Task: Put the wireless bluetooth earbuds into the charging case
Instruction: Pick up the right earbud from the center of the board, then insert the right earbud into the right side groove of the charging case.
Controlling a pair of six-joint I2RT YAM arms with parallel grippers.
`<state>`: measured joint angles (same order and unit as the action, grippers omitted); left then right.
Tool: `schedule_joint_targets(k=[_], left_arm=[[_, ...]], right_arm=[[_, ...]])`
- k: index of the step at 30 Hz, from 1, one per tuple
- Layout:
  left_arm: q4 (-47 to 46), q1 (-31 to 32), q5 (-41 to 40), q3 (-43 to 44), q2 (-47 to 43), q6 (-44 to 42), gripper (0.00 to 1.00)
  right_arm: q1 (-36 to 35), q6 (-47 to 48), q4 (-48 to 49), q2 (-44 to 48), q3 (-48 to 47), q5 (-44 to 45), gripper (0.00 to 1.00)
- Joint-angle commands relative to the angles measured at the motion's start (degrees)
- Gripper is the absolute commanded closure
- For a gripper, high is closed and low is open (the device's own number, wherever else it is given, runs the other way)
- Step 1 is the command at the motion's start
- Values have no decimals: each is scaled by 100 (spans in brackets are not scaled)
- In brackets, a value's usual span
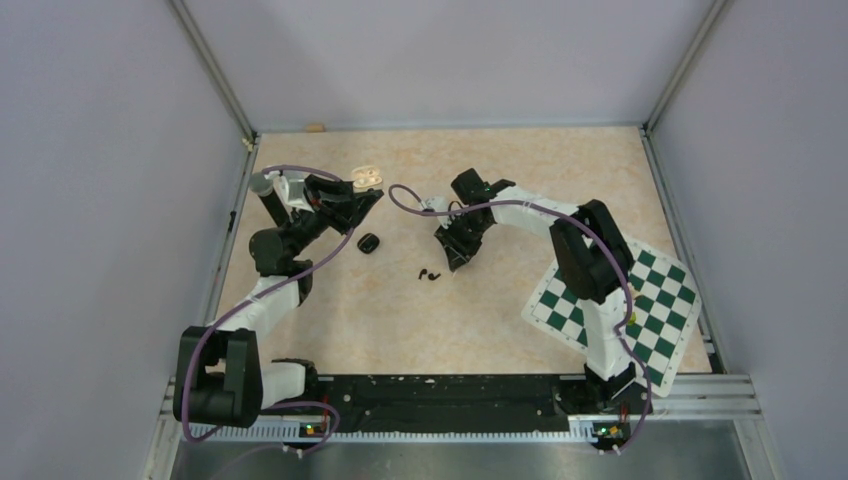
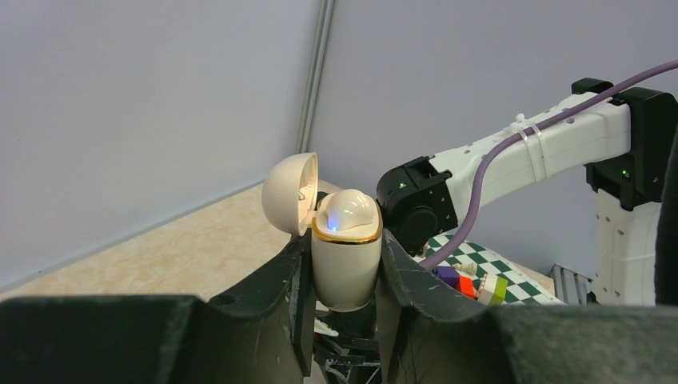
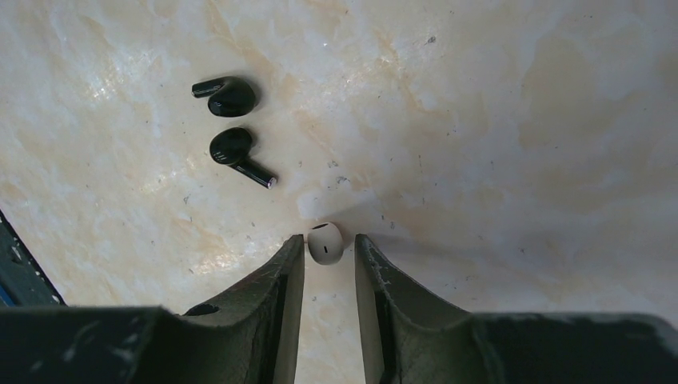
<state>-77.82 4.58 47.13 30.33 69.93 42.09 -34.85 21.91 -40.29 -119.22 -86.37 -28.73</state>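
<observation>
- Checkered mat (image 1: 662,300): is lying at the near right of the table (image 1: 500,330), partly under the right arm; it is playing no part here.
- Black earbuds (image 3: 228,96): are lying loose on the table, side by side and apart, at about 10 o'clock from the white earbud (image 3: 325,242) in the right wrist view. Nothing is touching them.
- Right gripper (image 3: 329,250): is pointing down at the table with its jaws narrowly apart, bracketing the white earbud between the tips. The bud is resting on the surface; whether the fingers are pressing it cannot be told.
- Black charging case (image 1: 368,243): is sitting on the table at 6 o'clock from the left gripper in the top view. Whether it is open or shut is too small to tell.
- Left gripper (image 2: 344,258): is clamping the cream charging case (image 2: 345,280) upright by its sides, lid (image 2: 288,192) swung open toward 10 o'clock.
- Seated bud (image 2: 349,212): is occupying the cream case, glowing blue.
- Progress, as a judgement: one white bud is in and the second is not yet lifted. The black pair is lying outside its case, so well over half the work is remaining.
</observation>
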Motion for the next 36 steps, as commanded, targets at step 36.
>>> schedule_joint_targets(k=[36], left_arm=[[674, 1071, 383, 326, 797, -567, 100]], right_arm=[[-1235, 1989, 2010, 4928, 1042, 2912, 92]])
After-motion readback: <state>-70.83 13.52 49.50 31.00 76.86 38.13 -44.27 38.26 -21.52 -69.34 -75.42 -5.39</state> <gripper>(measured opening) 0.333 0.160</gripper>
